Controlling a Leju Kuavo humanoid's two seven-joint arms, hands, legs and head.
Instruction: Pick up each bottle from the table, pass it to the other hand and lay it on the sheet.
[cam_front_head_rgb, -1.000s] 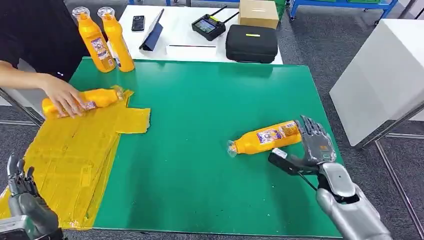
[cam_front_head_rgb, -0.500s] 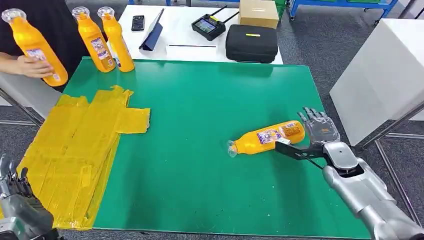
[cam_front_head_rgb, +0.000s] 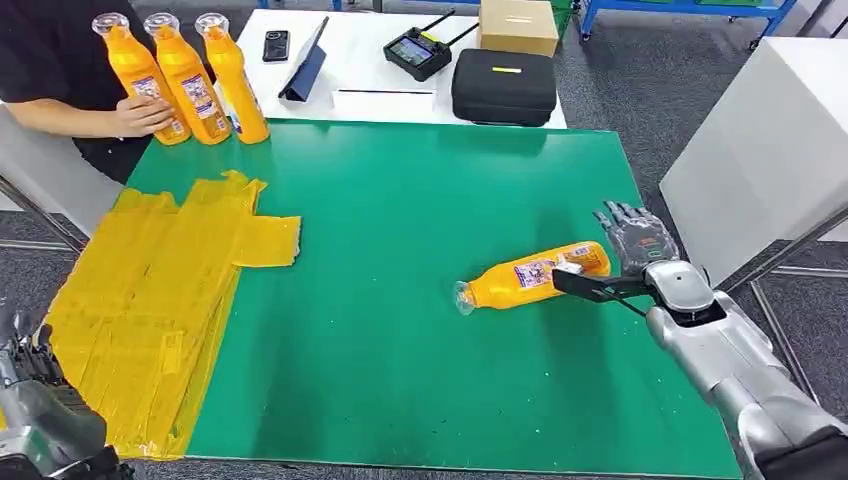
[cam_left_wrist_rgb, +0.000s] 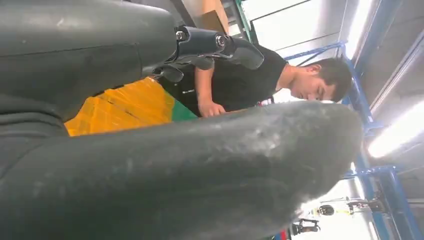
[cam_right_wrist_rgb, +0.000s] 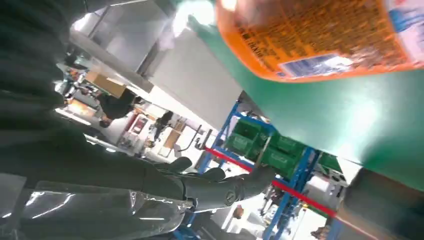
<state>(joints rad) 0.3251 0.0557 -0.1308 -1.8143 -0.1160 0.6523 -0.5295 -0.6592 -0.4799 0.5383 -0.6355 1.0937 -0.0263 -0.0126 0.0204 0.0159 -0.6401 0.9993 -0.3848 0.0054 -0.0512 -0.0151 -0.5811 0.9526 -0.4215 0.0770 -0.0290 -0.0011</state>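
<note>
An orange bottle (cam_front_head_rgb: 530, 275) lies on its side on the green table (cam_front_head_rgb: 400, 200), cap toward the left. My right hand (cam_front_head_rgb: 632, 255) is at the bottle's base with fingers spread behind it and the thumb beside the bottle's near side; it holds nothing. The right wrist view has the bottle's label (cam_right_wrist_rgb: 320, 35) close above the hand (cam_right_wrist_rgb: 100, 165). The yellow sheet (cam_front_head_rgb: 150, 290) lies over the table's left part. My left hand (cam_front_head_rgb: 30, 390) hangs low at the near left corner, holding nothing, with the sheet (cam_left_wrist_rgb: 125, 105) beyond it.
Three orange bottles (cam_front_head_rgb: 185, 75) stand upright at the back left corner, a person's hand (cam_front_head_rgb: 140, 115) on the leftmost. Behind, a white table carries a black case (cam_front_head_rgb: 503, 85), a cardboard box (cam_front_head_rgb: 517, 25), a controller (cam_front_head_rgb: 417, 52) and a phone (cam_front_head_rgb: 276, 45). A white block (cam_front_head_rgb: 770, 140) stands at the right.
The person lifted the bottle off the sheet and stood it beside the two upright ones. My right hand shifted up beside the lying bottle's base. My left hand moved left.
</note>
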